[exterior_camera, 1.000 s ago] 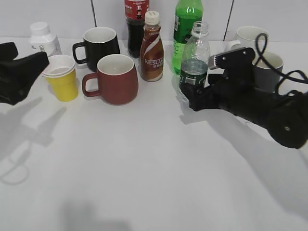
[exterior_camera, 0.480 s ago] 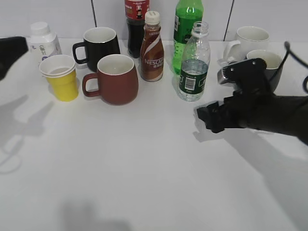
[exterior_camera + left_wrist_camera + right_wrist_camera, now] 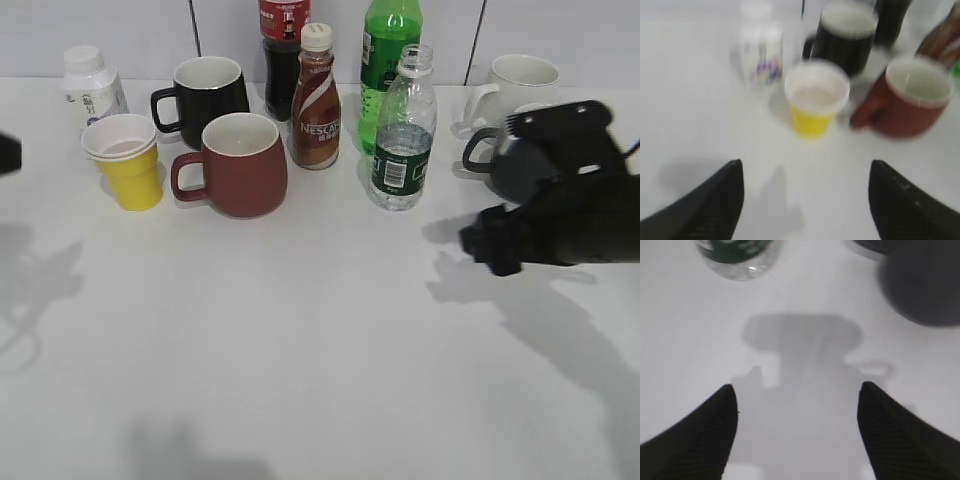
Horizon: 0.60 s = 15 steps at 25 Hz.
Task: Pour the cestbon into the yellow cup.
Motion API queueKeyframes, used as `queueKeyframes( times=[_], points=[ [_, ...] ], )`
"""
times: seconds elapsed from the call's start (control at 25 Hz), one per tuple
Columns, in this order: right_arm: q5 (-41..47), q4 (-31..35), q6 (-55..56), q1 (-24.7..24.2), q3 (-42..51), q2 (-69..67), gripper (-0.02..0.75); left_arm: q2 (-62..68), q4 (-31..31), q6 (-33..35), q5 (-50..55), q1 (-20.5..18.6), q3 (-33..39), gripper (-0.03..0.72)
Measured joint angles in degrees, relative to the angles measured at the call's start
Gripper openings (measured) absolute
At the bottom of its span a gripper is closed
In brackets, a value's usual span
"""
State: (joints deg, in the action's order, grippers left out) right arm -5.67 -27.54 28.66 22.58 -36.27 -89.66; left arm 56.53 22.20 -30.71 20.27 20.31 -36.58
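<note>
Since a second ago, my right gripper (image 3: 795, 432) moved rightward away from the cestbon (image 3: 403, 130), jaws spread. Both grippers are empty; my left gripper (image 3: 805, 200) gapes near the yellow cup (image 3: 816, 105).

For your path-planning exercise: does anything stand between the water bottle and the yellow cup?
Yes. Between the cestbon and the yellow cup stand the dark red mug and, a little further back, the brown Nescafe bottle. The bottle would have to pass over or in front of them.
</note>
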Motion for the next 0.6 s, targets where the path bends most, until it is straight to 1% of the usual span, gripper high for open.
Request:
queueKeyframes(
  times=[0.2,0.32,0.4,0.48,0.52,0.6],
  points=[
    [11.01,1.29,1.24,0.09,0.0,7.42,0.532,0.0,-3.9,0.0,26.49,5.75,-8.2,0.588],
    [15.34,3.02,0.91,1.53,0.0,11.78,0.495,-0.46,-4.65,0.0,40.43,7.11,-11.84,0.575],
    [17.94,5.99,-1.07,3.22,0.0,14.06,0.475,-1.56,-5.06,0.0,45.98,7.18,-13.08,0.564],
    [21.84,11.07,-6.05,4.98,0.0,16.3,0.464,-3.54,-5.84,0.68,48.17,7.18,-13.5,0.559],
    [24.32,14.4,-9.47,5.55,0.0,17.22,0.461,-4.95,-6.52,1.44,48.7,7.18,-13.5,0.558],
    [29.6,21.48,-16.04,6.27,0.0,19.72,0.459,-9.12,-9.79,3.67,49.18,7.18,-13.5,0.558]
  ],
)
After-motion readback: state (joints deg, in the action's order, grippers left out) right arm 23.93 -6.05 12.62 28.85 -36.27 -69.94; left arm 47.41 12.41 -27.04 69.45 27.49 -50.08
